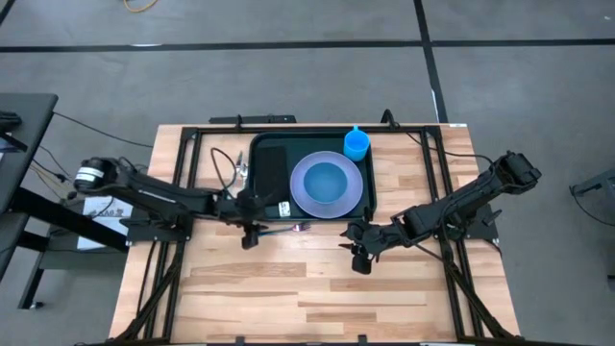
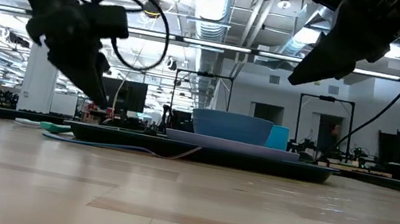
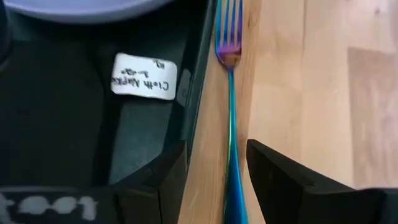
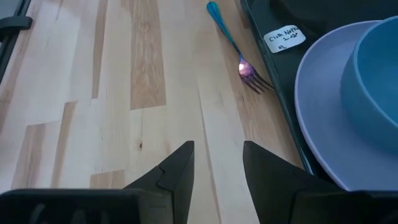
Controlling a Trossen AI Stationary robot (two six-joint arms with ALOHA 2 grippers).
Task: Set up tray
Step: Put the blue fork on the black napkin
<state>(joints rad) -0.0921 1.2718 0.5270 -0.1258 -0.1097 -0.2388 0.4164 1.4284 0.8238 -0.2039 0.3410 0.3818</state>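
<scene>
Fork [image 3: 231, 143] lengthwise between left gripper's [image 3: 214, 171] open, empty jaws, beside tray [image 3: 81, 130] on tabletop [image 3: 311, 93]; right gripper [image 4: 217, 163] farther, open, empty.

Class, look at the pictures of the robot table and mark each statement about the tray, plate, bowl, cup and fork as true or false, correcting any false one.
1. The fork lies on the wooden table beside the tray. True.
2. The blue bowl sits on the plate. True.
3. The blue cup stands on the bare table near the right gripper. False: it stands at the tray's far corner, away from that gripper.
4. The left gripper is shut on the fork. False: its fingers are open on either side of the handle.
5. The plate lies off the tray. False: it rests in the tray.
</scene>
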